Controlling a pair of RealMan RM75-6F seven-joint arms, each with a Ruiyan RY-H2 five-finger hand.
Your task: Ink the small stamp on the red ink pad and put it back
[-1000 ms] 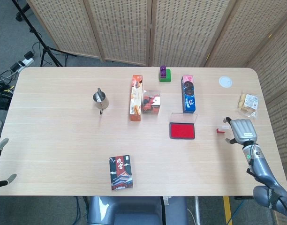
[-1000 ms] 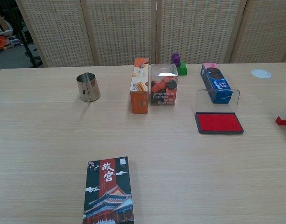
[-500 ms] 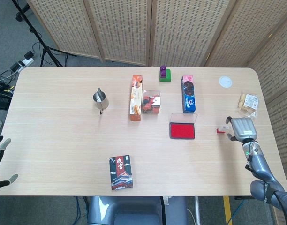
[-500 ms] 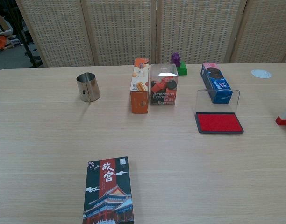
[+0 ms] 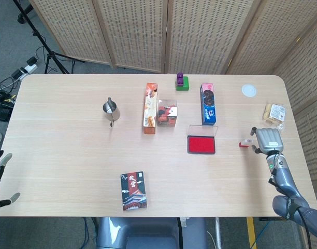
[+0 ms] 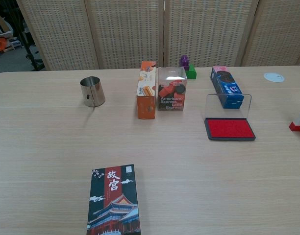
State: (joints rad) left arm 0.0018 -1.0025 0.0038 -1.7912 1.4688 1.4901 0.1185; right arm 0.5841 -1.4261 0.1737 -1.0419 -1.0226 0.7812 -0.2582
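Near the table's right edge (image 5: 290, 111), your right hand (image 5: 268, 140) hangs with fingers spread just beside the small stamp (image 5: 246, 142), with bare wood separating it from the red ink pad (image 5: 201, 145).

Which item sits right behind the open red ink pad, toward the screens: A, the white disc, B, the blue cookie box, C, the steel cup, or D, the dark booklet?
B: the blue cookie box lies just beyond the red ink pad, near its raised clear lid.
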